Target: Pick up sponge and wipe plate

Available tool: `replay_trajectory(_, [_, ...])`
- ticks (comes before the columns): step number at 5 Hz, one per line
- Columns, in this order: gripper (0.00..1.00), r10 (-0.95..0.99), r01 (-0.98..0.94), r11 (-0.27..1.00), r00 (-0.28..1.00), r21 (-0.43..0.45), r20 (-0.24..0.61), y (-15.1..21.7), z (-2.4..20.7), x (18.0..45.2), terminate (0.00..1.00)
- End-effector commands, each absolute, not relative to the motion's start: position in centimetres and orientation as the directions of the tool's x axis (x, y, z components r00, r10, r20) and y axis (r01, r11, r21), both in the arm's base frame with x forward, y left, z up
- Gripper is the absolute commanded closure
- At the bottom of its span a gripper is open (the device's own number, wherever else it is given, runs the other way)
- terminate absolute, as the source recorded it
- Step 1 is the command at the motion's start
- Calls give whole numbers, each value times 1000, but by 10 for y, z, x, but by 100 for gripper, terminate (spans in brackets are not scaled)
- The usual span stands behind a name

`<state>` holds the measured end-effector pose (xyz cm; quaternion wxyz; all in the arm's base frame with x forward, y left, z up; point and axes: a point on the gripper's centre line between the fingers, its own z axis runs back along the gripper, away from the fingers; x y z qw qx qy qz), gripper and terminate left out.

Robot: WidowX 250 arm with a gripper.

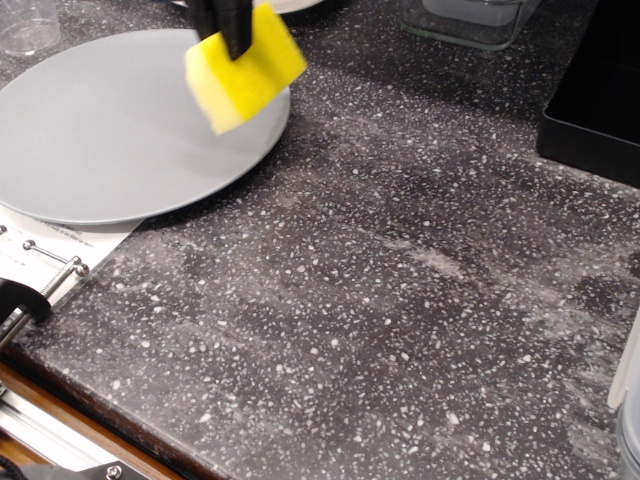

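The yellow sponge (243,75) hangs tilted in the air over the right edge of the large grey plate (110,125). My gripper (226,28) is shut on the sponge's top; only its black fingers show at the upper edge of the view. The plate lies flat on the dark speckled counter at the upper left. The sponge looks slightly blurred.
A white plate (290,5) peeks in at the top edge. A clear glass (25,25) stands at the top left, a clear container (465,20) at the top, a black tray (595,85) at the right. A paper with a metal binder (40,260) lies at the left.
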<state>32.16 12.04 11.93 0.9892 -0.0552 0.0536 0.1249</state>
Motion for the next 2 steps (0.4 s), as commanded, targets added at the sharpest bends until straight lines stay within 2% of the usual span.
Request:
replay_trajectory(1, [100,228,-229,974,972,1,-48,147,96,309,0])
replay_trajectory(2, [100,221,-219,975,971,37,-89,166,76,306,0])
